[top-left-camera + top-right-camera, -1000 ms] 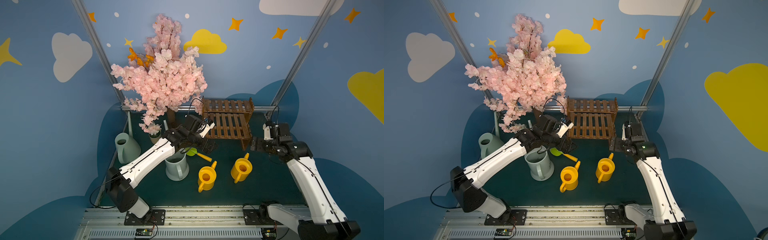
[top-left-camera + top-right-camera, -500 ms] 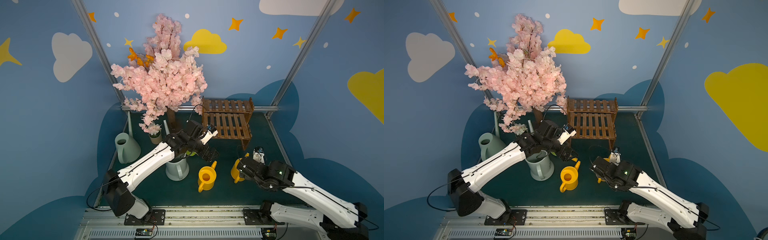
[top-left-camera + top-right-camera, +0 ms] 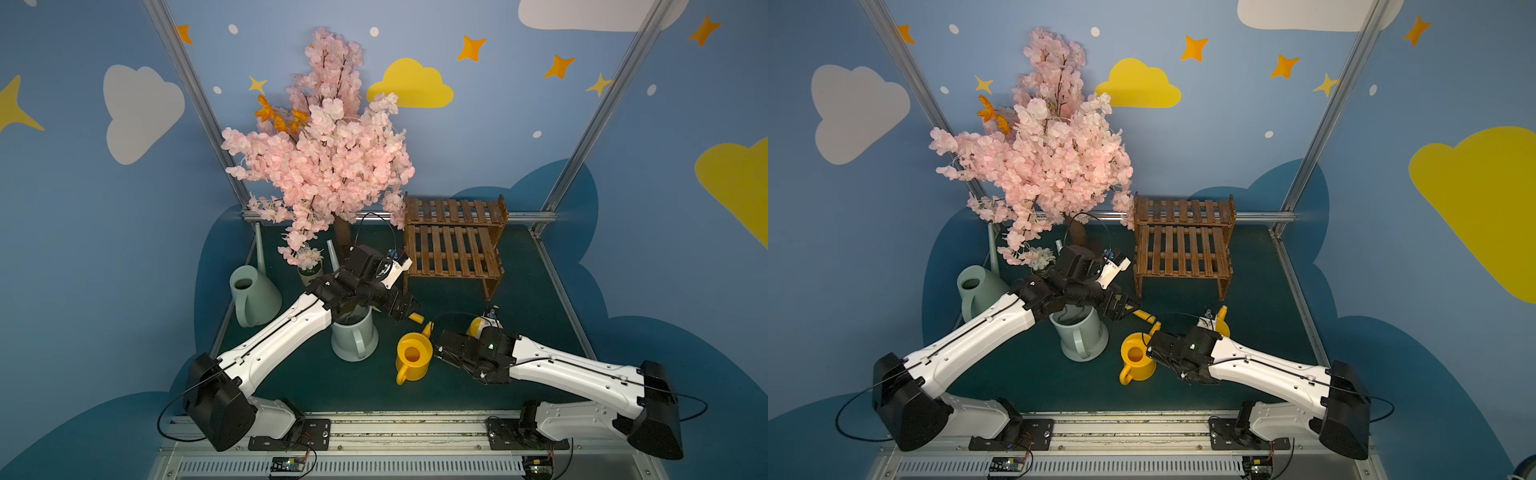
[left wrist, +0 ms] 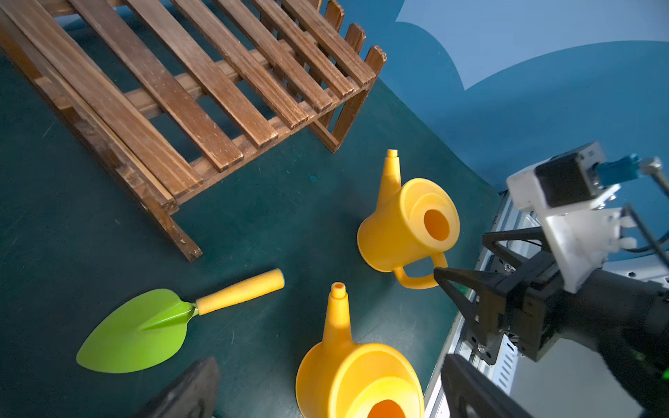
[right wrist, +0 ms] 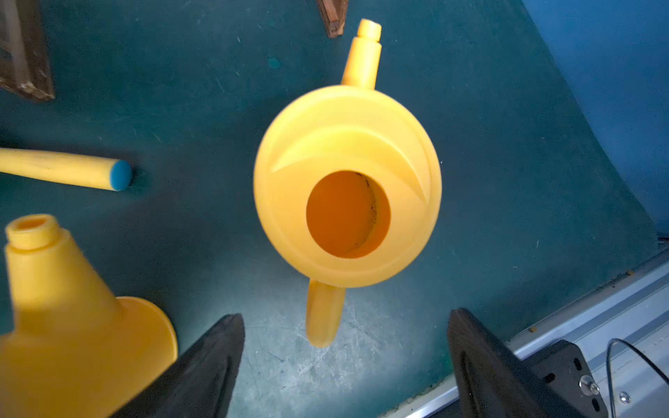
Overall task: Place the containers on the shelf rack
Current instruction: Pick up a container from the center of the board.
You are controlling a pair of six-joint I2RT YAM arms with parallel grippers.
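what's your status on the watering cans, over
Left tool open, empty. Right tool open, astride handle of yellow can, not gripped. Rack holds no cans. Trowel lies near rack front.

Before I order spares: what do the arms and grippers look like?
Both the left arm and right arm have white shell links with black joints and bases, trailed by thin black cables. The left gripper and right gripper have black, wedge-shaped fingers. A white camera mount with a blue plug sits on each wrist.

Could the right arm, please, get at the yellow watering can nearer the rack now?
Probably yes: the right gripper is open at the handle of the yellow can, with nothing in between.
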